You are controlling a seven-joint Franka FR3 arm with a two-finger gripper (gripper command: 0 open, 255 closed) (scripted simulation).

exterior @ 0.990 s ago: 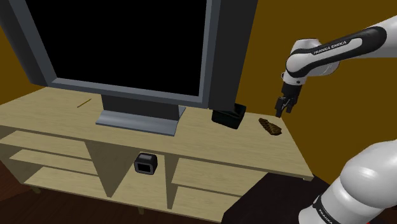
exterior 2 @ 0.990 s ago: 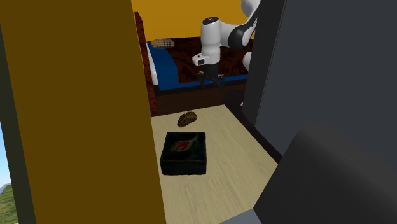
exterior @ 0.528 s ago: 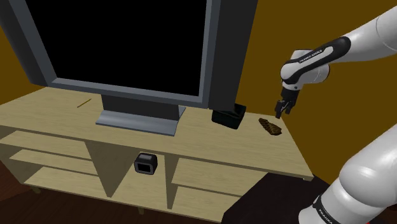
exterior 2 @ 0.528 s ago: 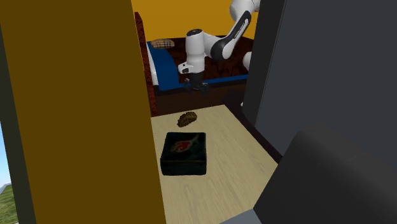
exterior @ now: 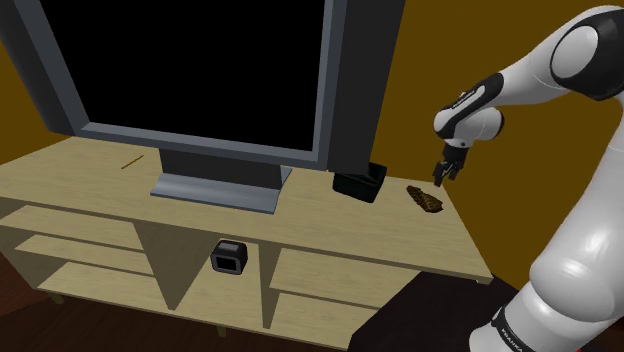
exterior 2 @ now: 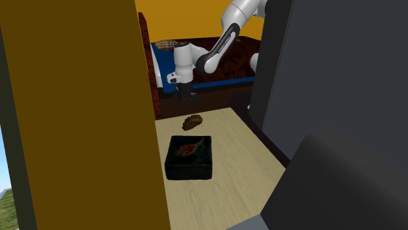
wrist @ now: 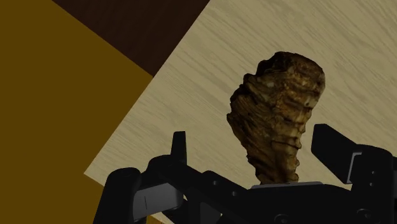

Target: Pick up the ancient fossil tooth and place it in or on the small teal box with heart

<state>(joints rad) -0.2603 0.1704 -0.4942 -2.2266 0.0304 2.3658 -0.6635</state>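
Note:
The fossil tooth [exterior: 425, 199] is a brown, ridged lump lying on the pale wooden TV stand [exterior: 300, 225], close to its end by the wall. My gripper [exterior: 443, 172] hangs just above it, open and holding nothing. In the wrist view the tooth [wrist: 277, 121] lies on the wood beneath the gap between the two spread black fingers [wrist: 179, 149], untouched. The small dark box [exterior: 360, 184] sits beside the tooth, toward the TV. In the second exterior view the box [exterior 2: 189, 157] shows a red heart on its lid, with the tooth [exterior 2: 193, 121] beyond it and the gripper [exterior 2: 184, 97] above.
A large flat TV [exterior: 200, 80] on its grey base [exterior: 215, 190] takes up the middle of the stand. A small black object [exterior: 230, 257] sits on the shelf below. An ochre wall [exterior: 440, 60] rises right behind the tooth. The stand's edge [exterior: 470, 235] is near.
The arm has swung toward the second exterior view's left, bringing the gripper from beside the tooth to above it. The fingers stay open. Tooth and box have not moved.

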